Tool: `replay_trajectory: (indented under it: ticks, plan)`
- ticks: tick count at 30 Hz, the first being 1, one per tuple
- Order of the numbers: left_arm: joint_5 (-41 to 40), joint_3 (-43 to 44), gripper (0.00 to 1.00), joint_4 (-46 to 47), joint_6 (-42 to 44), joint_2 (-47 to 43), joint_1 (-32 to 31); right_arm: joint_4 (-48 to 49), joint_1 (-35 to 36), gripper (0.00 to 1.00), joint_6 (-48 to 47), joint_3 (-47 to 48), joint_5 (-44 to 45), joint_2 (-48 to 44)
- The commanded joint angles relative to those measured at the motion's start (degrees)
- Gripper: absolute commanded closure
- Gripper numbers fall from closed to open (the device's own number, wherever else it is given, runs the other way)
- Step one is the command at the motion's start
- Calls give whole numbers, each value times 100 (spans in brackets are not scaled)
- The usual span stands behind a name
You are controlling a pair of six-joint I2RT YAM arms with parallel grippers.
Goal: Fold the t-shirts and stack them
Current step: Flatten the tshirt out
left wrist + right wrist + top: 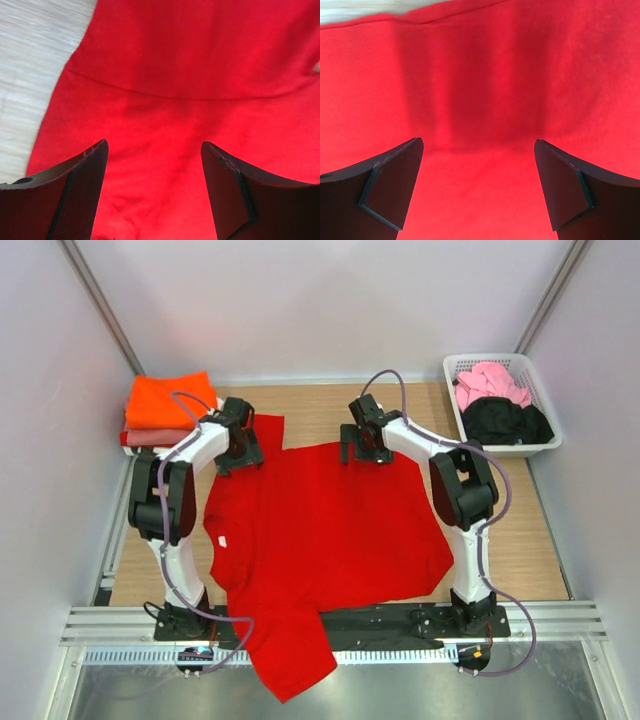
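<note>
A bright red t-shirt (325, 530) lies spread over the middle of the wooden table, one part hanging over the near edge. My left gripper (238, 448) hovers open over its far left corner, near a sleeve (200, 55). My right gripper (364, 447) hovers open over the far edge of the red cloth (485, 90). Nothing sits between either pair of fingers. A folded orange t-shirt (168, 400) rests on a salmon-pink one (155, 437) at the far left. Pink (490, 382) and black (505, 420) t-shirts lie crumpled in the basket.
A white slatted basket (540, 445) stands at the far right of the table. White walls close in the table on three sides. A metal rail (330, 625) with both arm bases runs along the near edge.
</note>
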Motion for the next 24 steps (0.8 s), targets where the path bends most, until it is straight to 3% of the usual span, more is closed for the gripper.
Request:
replay_trajectory:
  ticks: [1,8,14,17,24]
  plan:
    - [-41,177,25,397,-54,293,3,-242,-59,1,-156,549,408,350]
    - [-94,705,27,310,-45,1341,3,-427,-340,0,-226,971,655,1097]
    - [-59,1635,27,47,-46,2157,3,-946,-831,0,-332,2069,769,1985]
    - [-85,2504,27,-287,7,2562,3,-1192,-1043,0,-323,2702,699,2407]
    - [99,5771,27,-1455,270,4257,3,-1491,-1351,0,-288,3924,339,3049]
